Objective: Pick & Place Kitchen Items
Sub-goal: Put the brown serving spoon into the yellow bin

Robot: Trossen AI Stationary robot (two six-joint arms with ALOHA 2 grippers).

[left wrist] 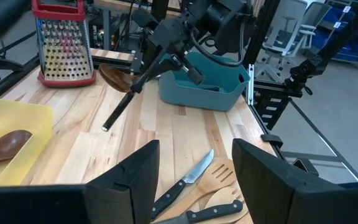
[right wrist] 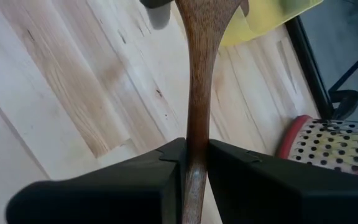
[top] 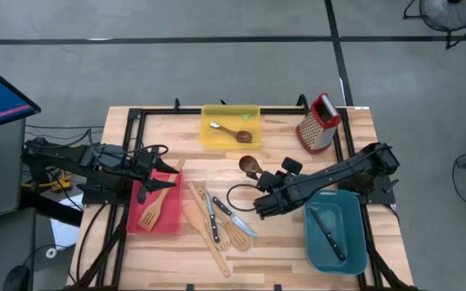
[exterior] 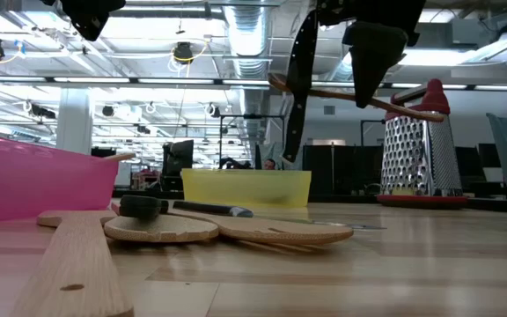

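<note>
My right gripper (top: 267,176) is shut on a dark brown wooden spoon (top: 249,166), held in the air over the middle of the table; it also shows in the low view (exterior: 341,93). My left gripper (left wrist: 194,180) is open and empty above the red bin (top: 168,225), where a pale slotted turner (top: 152,212) lies. Pale spatulas and black-handled knives (top: 217,218) lie loose on the table between the arms. Another dark spoon (top: 233,133) lies in the yellow bin (top: 253,113), and a knife (top: 328,234) lies in the teal bin (top: 354,259). My right gripper pinches the spoon's handle (right wrist: 197,124) between its two fingers (right wrist: 135,186), some way behind the bowl (right wrist: 207,12). The fingers come from above, pointing down, across the handle. The spoon is lifted clear of the table, nearly level, its bowl toward the yellow bin.
The red-topped metal box grater (top: 318,123) stands at the far right, close behind the held spoon. The teal bin sits at the near right under the right arm. Bare wood lies between the yellow bin and the loose utensils.
</note>
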